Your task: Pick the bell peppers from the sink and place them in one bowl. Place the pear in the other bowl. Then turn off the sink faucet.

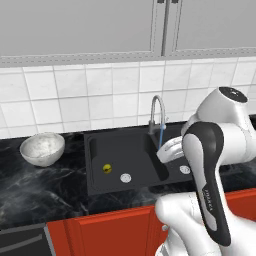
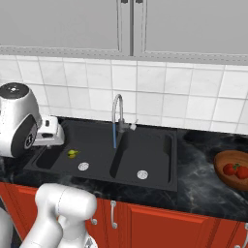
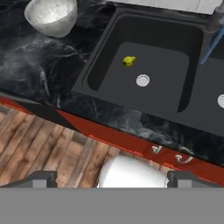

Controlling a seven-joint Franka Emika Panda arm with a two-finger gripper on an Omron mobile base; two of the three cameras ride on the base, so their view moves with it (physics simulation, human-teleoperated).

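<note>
The black double-basin sink (image 1: pixel 100 145) (image 2: pixel 160 140) (image 3: pixel 109 39) is set into a dark marble counter. The yellow-green pear (image 1: pixel 107 168) (image 2: pixel 72 153) (image 3: pixel 128 60) lies in the left basin near its silver drain disc (image 1: pixel 125 177). Both red bell peppers (image 2: pixel 229 169) (image 2: pixel 241 172) rest in a brown wooden bowl (image 2: pixel 227 183) at the far right of the counter. The white speckled bowl (image 1: pixel 42 148) (image 3: pixel 51 15) stands left of the sink. A blue stream runs from the faucet (image 1: pixel 157 112) (image 2: pixel 117 114). My gripper (image 3: pixel 113 179) is open and holds nothing, high above the sink's front edge.
Red cabinet fronts (image 2: pixel 160 223) with small handles run below the counter. White wall tiles and grey upper cabinets (image 1: pixel 80 25) rise behind the sink. A dark stove corner (image 1: pixel 20 242) sits at the lower left. My own arm (image 1: pixel 210 175) blocks part of the right basin.
</note>
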